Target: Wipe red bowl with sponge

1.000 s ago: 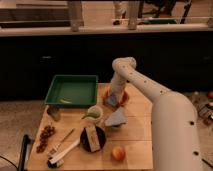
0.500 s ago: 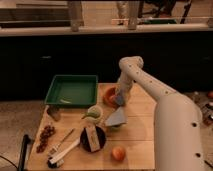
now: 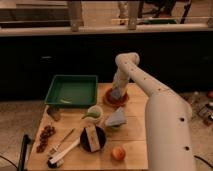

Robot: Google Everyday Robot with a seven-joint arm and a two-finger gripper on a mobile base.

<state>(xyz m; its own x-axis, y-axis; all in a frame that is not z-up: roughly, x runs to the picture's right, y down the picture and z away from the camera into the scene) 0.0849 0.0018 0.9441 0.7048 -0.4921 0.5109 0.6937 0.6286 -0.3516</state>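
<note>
**Sponge down in the red bowl**

The red bowl (image 3: 123,100) sits near the far edge of the worktop (image 3: 132,129), right of middle, with the sponge (image 3: 116,94) inside it. The gripper (image 3: 116,90) is down at the sponge; whether it is gripping cannot be told. A green tray (image 3: 72,91) fills the far-left corner.

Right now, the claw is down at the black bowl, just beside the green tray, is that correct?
Not quite. The claw is down at the red bowl, not the black bowl, which sits nearer the table's front edge. The red bowl does lie just beside the green tray. The camera view shows this.
</note>
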